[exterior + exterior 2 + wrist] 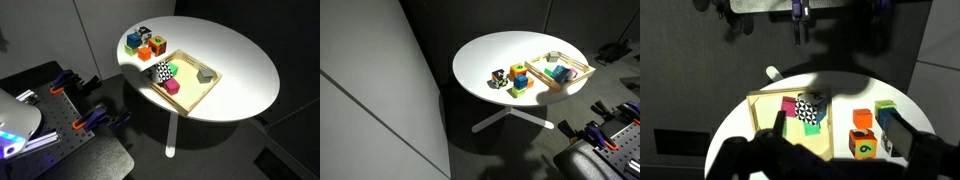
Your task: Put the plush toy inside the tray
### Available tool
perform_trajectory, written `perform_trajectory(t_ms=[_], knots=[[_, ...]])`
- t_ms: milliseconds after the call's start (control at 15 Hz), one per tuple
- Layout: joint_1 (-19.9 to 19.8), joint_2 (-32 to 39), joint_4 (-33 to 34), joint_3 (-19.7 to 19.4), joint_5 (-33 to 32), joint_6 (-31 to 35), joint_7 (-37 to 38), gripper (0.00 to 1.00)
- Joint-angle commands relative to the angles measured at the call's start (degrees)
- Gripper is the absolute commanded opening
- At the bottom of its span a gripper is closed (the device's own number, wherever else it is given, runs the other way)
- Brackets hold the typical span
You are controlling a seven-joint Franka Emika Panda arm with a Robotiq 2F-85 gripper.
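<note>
The step in hand looks like the reach for the plush toy (158, 45), which I take to be the red-orange lump in the cluster of blocks (140, 42) just beside the tray (204, 96) on the round white worktop (240, 60). It lies outside the tray, close to one corner, so no part of the task looks done yet. The end effector (820, 158) shows only in the wrist view, as a dark blurred mass along the lower edge, high above the tray, and its fingers are spread. A good reach would move sideways off the tray to the cluster and come straight down with the fingers spread. They should straddle the toy without nudging the orange block (145, 51) next to it, then close gently, since a soft lump will probably squash and may slip. The tray already holds a pink cube (172, 88), a checkered piece (163, 71) and a grey piece (205, 74), so the bare wood between them seems the safest place to let go. At this size the toy and the orange block are hard to tell apart, and whether they touch is unclear. In the wrist view the dark mass hides much of the tray, and in an exterior view only a pale part of the arm (18, 125) shows, cut off at the edge
</note>
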Motion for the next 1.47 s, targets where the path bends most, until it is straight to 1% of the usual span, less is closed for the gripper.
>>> perform_trajectory(t_ms=[0,267,600,1000,1400], knots=[[-0.18,0.05,0.24,0.13,0.09,-0.15,-0.10,1.00],[-0.18,-0.07,0.27,0.12,0.09,-0.15,-0.10,1.00],[1.02,4.25,0.51,0.66,0.89,1.47,-0.25,1.00],[3.49,12.08,1.17,2.78,1.95,6.58,-0.11,1.00],[5.88,20.46,2.95,5.32,4.63,12.56,-0.72,1.00]])
